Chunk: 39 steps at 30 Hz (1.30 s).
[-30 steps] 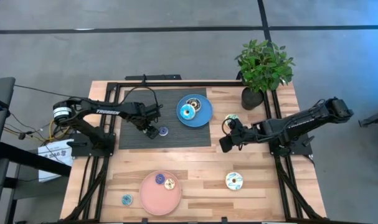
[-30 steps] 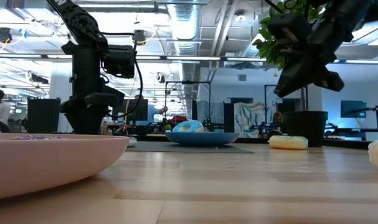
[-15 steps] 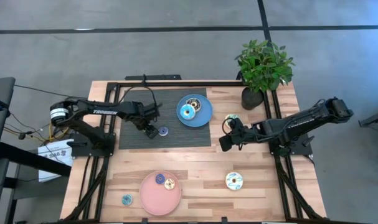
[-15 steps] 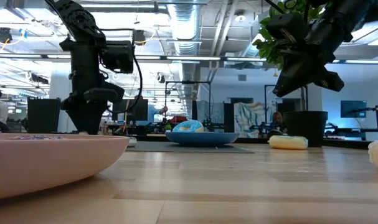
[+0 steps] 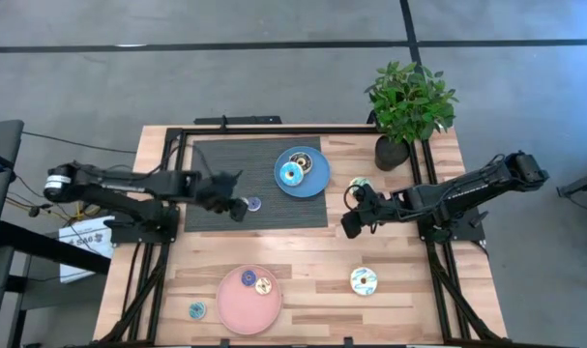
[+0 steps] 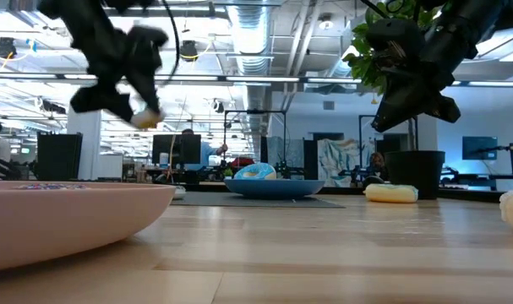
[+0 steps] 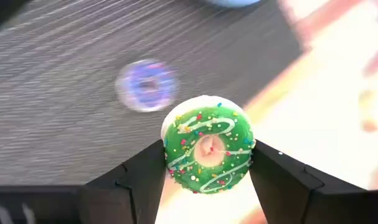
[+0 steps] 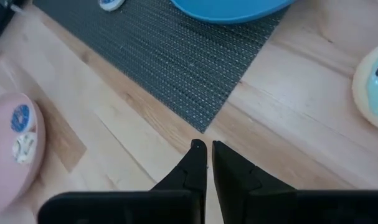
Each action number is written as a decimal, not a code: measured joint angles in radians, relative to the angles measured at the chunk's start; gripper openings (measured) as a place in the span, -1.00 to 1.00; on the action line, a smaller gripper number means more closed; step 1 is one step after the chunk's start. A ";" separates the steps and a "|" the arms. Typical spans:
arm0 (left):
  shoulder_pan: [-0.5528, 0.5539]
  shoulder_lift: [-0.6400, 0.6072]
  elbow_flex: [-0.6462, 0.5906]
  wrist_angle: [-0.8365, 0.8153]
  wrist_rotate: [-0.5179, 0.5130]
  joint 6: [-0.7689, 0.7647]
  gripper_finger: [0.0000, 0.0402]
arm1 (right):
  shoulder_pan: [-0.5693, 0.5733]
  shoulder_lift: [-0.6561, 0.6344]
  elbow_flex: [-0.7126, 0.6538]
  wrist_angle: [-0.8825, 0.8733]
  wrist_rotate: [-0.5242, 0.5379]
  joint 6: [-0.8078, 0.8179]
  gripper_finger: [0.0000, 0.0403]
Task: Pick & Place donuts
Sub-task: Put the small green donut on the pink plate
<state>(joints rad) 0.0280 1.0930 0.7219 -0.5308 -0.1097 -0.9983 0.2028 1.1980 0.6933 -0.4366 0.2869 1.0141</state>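
Note:
My left gripper point(image 5: 236, 205) hangs above the dark mat point(image 5: 206, 208), shut on a small green donut point(image 7: 208, 146), and shows blurred in the low view point(image 6: 131, 108). A purple donut point(image 5: 254, 203) lies on the mat just beside it. The blue plate point(image 5: 317, 182) holds a cyan donut point(image 5: 291, 174) and a dark brown one point(image 5: 299, 159). The pink plate point(image 5: 237, 307) holds a blue donut point(image 5: 248, 278) and a tan one point(image 5: 264, 285). Two cream donuts point(image 5: 359, 184) point(image 5: 364, 281) and a small cyan one point(image 5: 196, 310) lie on the wood. My right gripper point(image 5: 349, 224) hovers shut over bare wood. My left gripper pinches the green donut between its two fingers, one on each opposite side of the rim point(image 7: 169, 155). The frosted, sprinkled face is turned toward the wrist camera. The donut is lifted clear above the mat, with the fingers slanting down from above.
A potted plant point(image 5: 409, 106) stands at the table's far right corner. The black frame rails point(image 5: 172, 280) run along both sides of the table. Open wood lies between the mat and the pink plate.
My left gripper has risen from the mat surface with the green donut, tipping as it went up, so the donut is now lifted clear. The left arm has stretched out flatter. The purple donut has stayed on the mat.

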 joint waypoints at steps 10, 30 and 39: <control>-0.454 0.175 0.005 0.345 -0.314 -0.444 0.05 | 0.000 0.000 0.000 -0.003 -0.069 -0.209 -0.92; -0.714 0.694 0.529 -0.324 -0.134 -0.960 0.05 | 0.000 0.000 0.000 -0.003 -0.072 -0.292 -0.92; -0.742 0.694 0.529 -0.401 -0.034 -0.952 0.05 | 0.000 0.000 0.000 -0.004 -0.076 -0.292 -0.92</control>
<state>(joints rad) -0.7143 1.7870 1.2507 -0.9316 -0.1435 -1.9505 0.2028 1.1980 0.6933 -0.4404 0.2111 0.7219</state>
